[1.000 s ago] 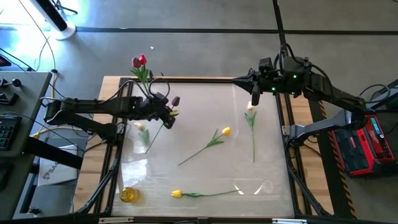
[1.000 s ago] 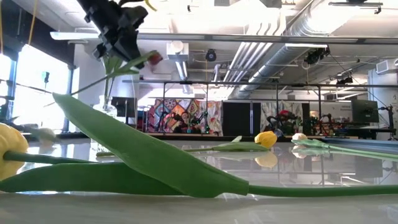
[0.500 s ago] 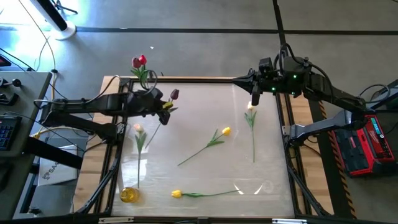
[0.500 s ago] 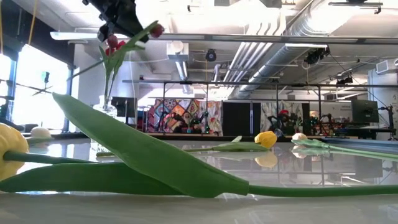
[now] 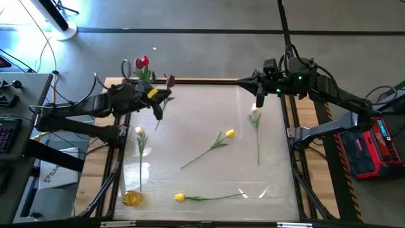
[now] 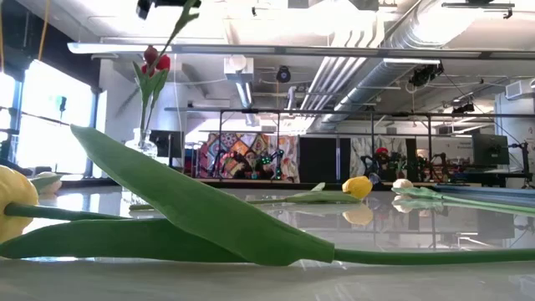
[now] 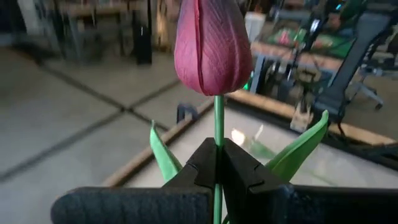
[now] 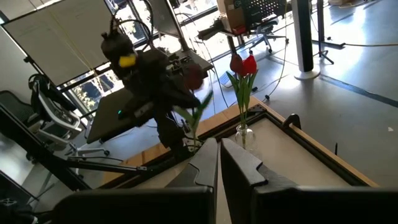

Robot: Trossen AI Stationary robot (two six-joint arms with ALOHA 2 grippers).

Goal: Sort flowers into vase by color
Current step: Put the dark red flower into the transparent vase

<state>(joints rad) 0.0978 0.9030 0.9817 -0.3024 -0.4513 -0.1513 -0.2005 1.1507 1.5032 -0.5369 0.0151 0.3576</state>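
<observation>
above the table's (image 5: 190,120) far left corner, left pincer (image 7: 219,163) clenched on maroon tulip's (image 7: 213,46) stem; right pincer (image 8: 219,163) clenched, empty

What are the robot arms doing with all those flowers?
The left gripper has its fingers shut on the stem of a dark red tulip and holds it up in the air near the glass vase at the table's far left corner, which has red flowers in it. The right gripper waits shut and empty over the far right side. Yellow tulips and pale ones lie on the table.
</observation>
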